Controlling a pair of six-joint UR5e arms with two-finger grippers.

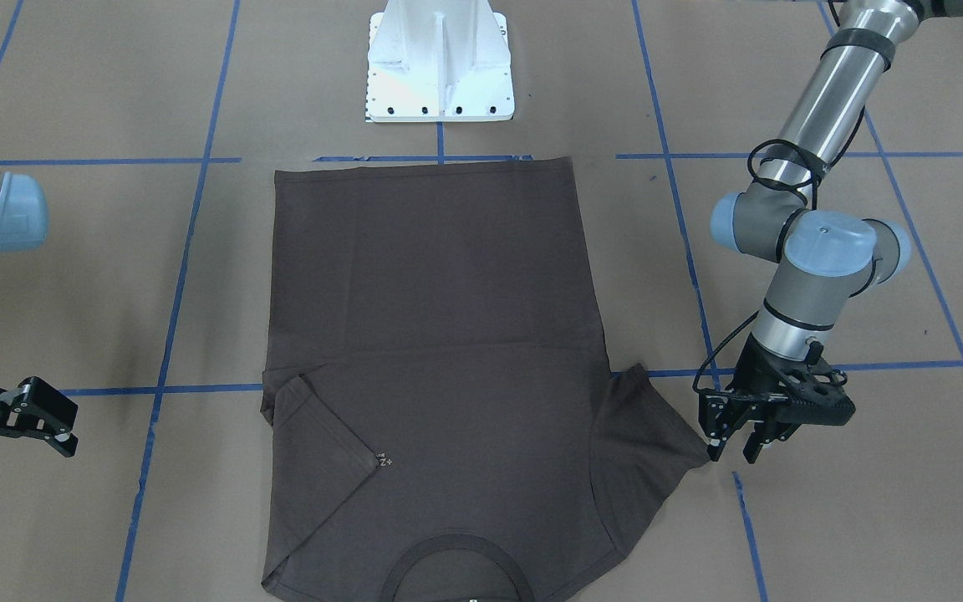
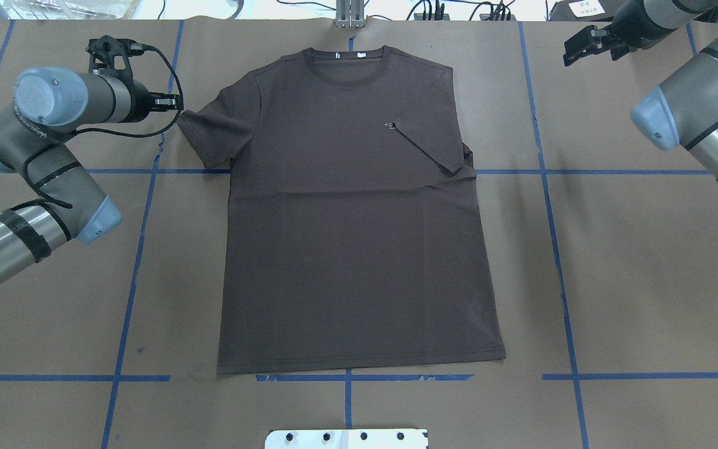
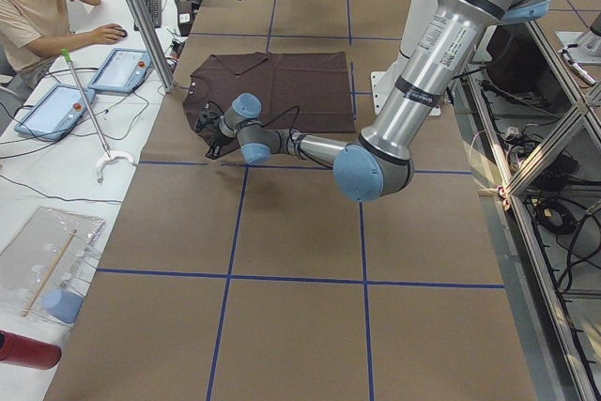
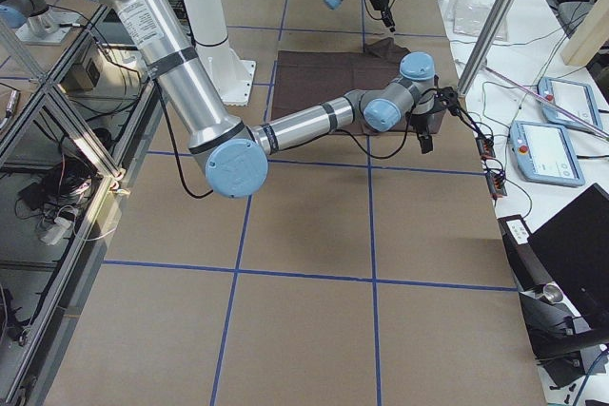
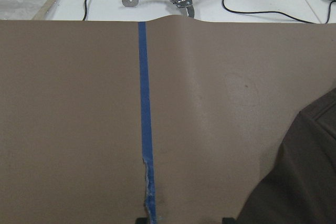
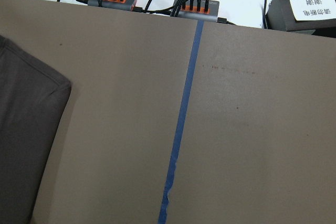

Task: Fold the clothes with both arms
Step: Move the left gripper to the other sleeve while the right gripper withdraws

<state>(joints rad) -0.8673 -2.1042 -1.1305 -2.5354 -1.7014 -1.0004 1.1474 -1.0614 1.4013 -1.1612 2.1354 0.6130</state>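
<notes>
Overhead exterior view, 2 arms, 1 shirt. The shirt [image 2: 353,249] lies flat on the table [image 2: 646,280], its long axis running from the collar [image 2: 346,67], far from my base [image 1: 440,67], to the hem [image 2: 359,363], near it. Its right sleeve [image 2: 434,146] is already folded in over the chest. Its left sleeve [image 1: 644,435] is spread out and points at my left gripper [image 1: 732,441]. That gripper sits low, fingers apart and holding nothing, with the cuff's tip just beside 1 finger; I cannot tell whether they touch. My right gripper [image 1: 70,431] is likewise parted and empty, well apart from the shirt, so the left is nearer. Judged next step: shift slightly toward the shirt to take the cuff. Front-facing view shows the finger gap, which the overhead hides behind my wrist. Left wrist view places the sleeve at its right edge, beside the fingers and not between them.
</notes>
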